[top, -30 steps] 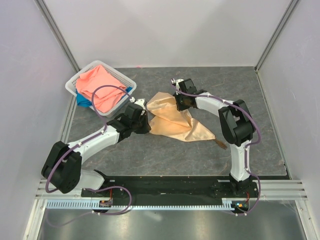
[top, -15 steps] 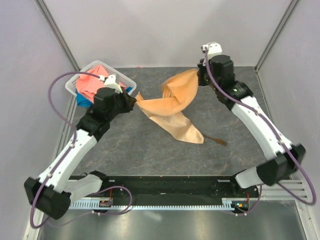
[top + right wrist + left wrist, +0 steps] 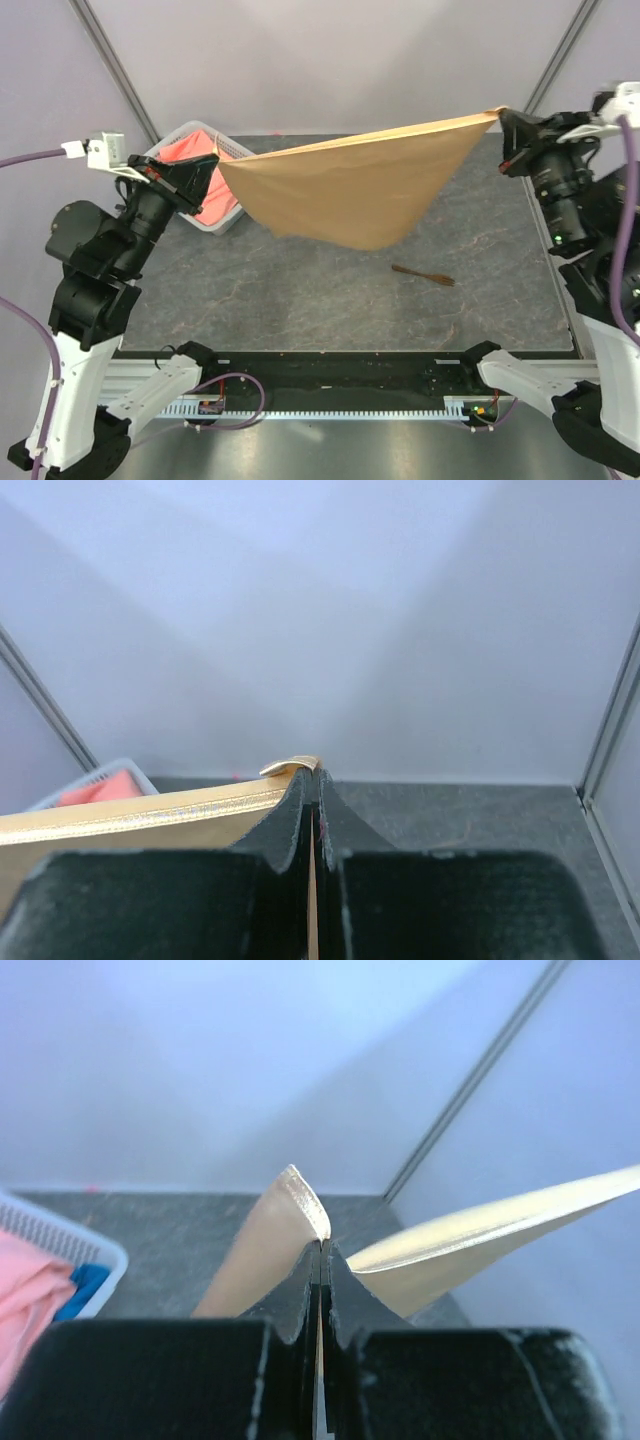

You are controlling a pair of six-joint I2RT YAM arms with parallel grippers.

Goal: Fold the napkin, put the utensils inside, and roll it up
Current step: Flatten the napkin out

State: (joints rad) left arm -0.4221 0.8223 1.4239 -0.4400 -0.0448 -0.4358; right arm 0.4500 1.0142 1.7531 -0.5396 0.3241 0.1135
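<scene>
One big napkin point(image 3: 350, 190) hangs spread in the air over the table point(image 3: 300, 310), one corner pinched tight in the left gripper point(image 3: 212, 168), another in the right gripper point(image 3: 503, 124). Best bet: lower both evenly, edge taut, laying it flat beside the little fork point(image 3: 422, 275) on the table.

Pale lilac walls point(image 3: 330, 60), dark marbled tabletop point(image 3: 300, 300), even light
</scene>
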